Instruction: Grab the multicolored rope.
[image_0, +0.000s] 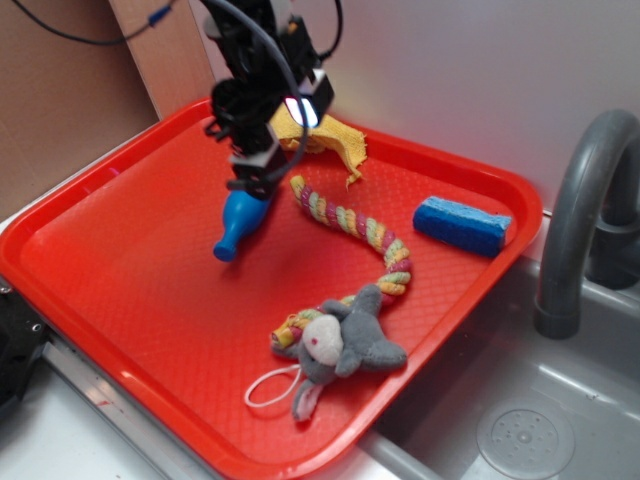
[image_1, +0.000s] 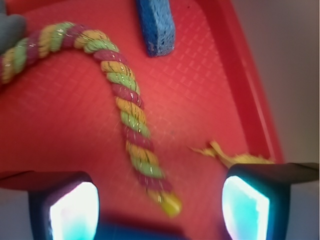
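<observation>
In the exterior view, the red tray (image_0: 120, 300) fills most of the frame, with a grey sink (image_0: 520, 430) at the lower right. The gripper (image_0: 252, 183) hangs in the upper left of centre, above the blue bottle (image_0: 238, 224), which lies tilted on the tray; from here I cannot tell how wide the jaws stand. The multicolored rope (image_0: 345, 222) runs from just right of the gripper diagonally down to the grey plush mouse (image_0: 345, 340) at lower centre. A yellow cloth (image_0: 335, 140) sits behind the arm, and a blue sponge (image_0: 462, 225) lies at the right. In the wrist view, the two fingertips (image_1: 246, 207) stand wide apart at the bottom corners, holding nothing. The rope curves from the upper left down to the lower centre, its end lying between them on the tray.
</observation>
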